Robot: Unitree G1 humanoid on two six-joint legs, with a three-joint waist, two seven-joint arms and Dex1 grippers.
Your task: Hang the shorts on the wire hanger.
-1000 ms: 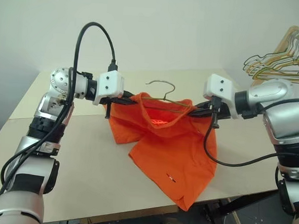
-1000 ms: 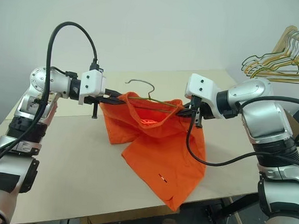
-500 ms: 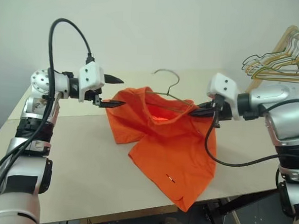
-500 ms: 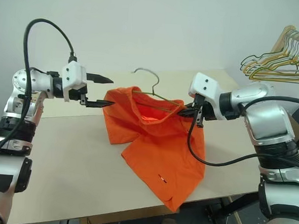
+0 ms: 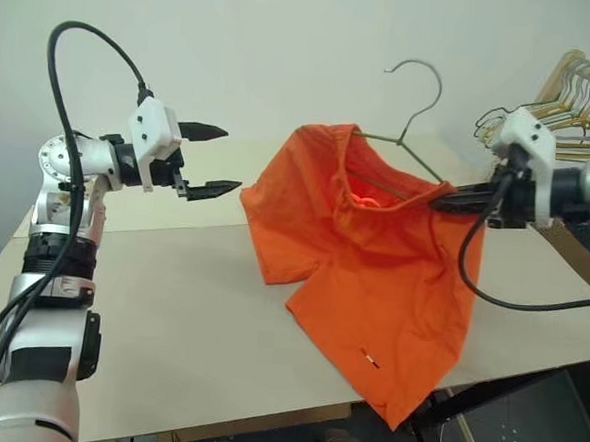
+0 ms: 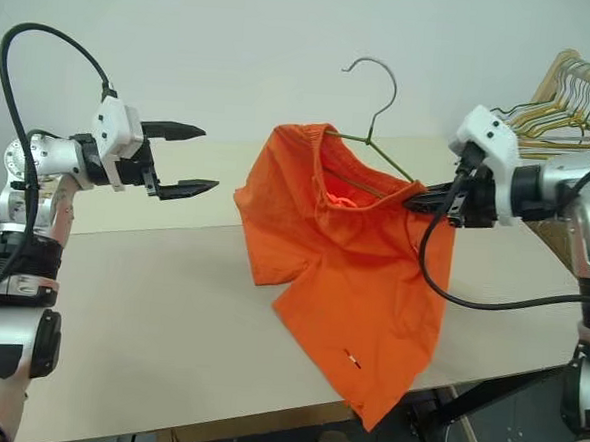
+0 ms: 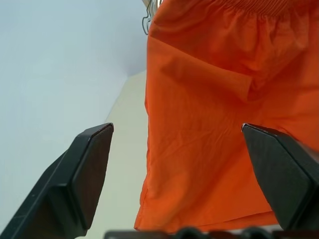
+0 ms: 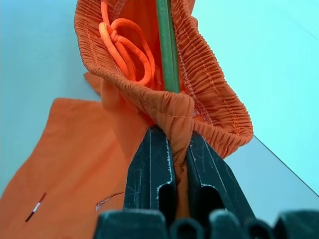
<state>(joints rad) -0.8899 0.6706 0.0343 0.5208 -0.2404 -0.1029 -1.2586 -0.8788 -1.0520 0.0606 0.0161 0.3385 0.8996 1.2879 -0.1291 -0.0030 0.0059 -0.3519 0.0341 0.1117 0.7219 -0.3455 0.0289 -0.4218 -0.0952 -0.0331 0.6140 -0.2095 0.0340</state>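
The bright orange cloth shorts (image 5: 373, 256) have been released by the left claw (image 5: 211, 160), now wide open and empty. They are lifted off the pale desk (image 5: 169, 314) with the thin grey-green wire hanger (image 5: 405, 138), pinched at the waistband by the closed right claw (image 5: 447, 200); hanging looks nearly done.

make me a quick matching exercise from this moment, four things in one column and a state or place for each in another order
Things:
1. left gripper
2. right gripper
3. shorts
4. wire hanger

States:
A. hook sticking up above the waistband
B. fingers shut on the waistband
C. fingers spread, holding nothing
D. hanging in the air

Pairs: 1-C, 2-B, 3-D, 4-A
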